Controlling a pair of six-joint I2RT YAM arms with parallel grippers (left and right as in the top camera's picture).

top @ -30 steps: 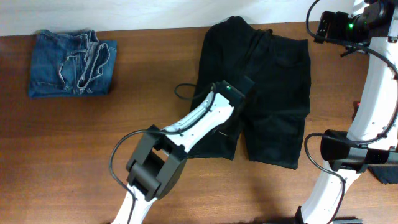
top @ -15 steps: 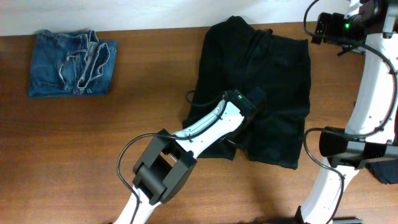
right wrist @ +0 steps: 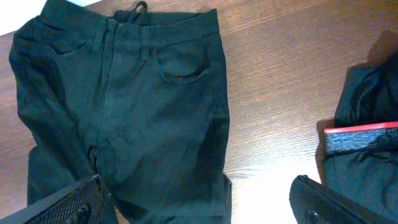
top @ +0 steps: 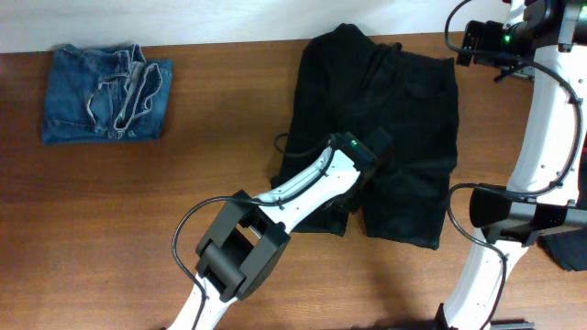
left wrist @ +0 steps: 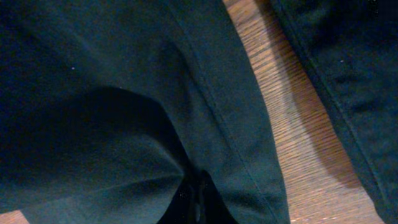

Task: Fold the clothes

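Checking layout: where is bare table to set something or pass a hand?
Bare wood between the blue jeans and black trousers, and the front-left corner. Crowded: right edge, by the right arm and dark garment.

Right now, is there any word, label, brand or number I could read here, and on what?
None can be read. The trousers, jeans, dark garment, left arm and right arm show no words, labels or numbers.
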